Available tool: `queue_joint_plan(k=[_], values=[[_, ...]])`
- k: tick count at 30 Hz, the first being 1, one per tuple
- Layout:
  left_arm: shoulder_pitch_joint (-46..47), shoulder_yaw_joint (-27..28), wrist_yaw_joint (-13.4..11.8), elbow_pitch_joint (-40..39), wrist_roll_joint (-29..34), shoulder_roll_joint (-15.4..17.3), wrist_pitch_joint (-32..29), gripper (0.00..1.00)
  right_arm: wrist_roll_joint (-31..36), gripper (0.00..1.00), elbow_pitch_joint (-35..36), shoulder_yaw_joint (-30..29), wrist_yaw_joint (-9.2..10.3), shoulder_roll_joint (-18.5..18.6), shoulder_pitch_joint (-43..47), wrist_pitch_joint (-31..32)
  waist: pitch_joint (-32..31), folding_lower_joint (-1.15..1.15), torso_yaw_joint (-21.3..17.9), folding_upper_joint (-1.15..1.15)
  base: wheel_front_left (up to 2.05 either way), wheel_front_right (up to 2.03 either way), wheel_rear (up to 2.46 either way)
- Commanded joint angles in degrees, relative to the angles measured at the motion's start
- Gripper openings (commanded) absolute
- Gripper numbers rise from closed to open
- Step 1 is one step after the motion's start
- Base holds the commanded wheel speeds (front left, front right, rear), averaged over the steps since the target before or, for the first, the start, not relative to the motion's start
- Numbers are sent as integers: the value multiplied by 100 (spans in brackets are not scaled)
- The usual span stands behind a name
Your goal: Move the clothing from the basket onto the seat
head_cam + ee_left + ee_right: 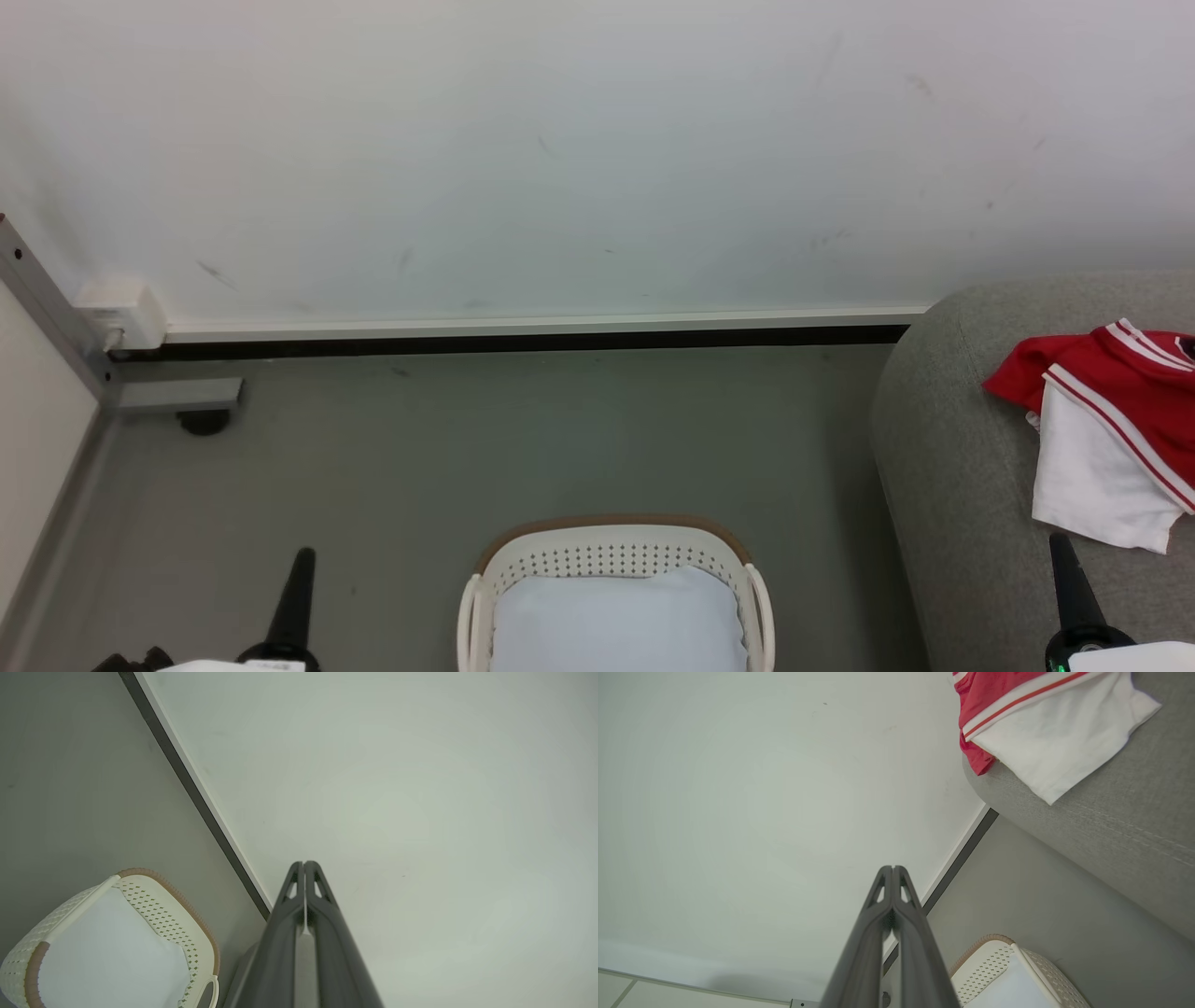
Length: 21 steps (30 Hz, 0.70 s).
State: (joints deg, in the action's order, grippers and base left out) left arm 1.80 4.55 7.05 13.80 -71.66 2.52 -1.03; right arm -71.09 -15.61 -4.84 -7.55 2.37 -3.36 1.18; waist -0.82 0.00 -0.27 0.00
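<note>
Nearest, the left gripper (301, 560) and the right gripper (1060, 543) point up from the lower corners of the head view, each with its jaws clenched together on nothing. Between them the basket (611, 534) stands on the grey floor (467, 448), with a pale bluish-white pad (616, 621) lying inside it. Farther right, the clothing (1111, 429), red and white with thin stripes, lies draped on the seat (952, 467), just beyond the right gripper's tip. Behind everything runs the white wall (560, 140).

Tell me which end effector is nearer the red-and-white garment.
The right end effector, its tip close to the garment on the sofa; the left end effector stands beyond the basket.
</note>
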Motion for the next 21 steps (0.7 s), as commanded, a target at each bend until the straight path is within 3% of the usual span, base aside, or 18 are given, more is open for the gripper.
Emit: queue_joint_plan(k=[1, 21], values=[[105, 33, 32, -28, -157, 46, -48, 0, -152, 0, 64, -32, 7, 59, -99, 40, 3, 0, 1, 0, 0, 0, 0], [299, 122, 49, -1, -1116, 52, -309, 0, -1128, 0, 119, -104, 9, 65, -210, 294, 46, 0, 12, 0, 0, 0, 0]])
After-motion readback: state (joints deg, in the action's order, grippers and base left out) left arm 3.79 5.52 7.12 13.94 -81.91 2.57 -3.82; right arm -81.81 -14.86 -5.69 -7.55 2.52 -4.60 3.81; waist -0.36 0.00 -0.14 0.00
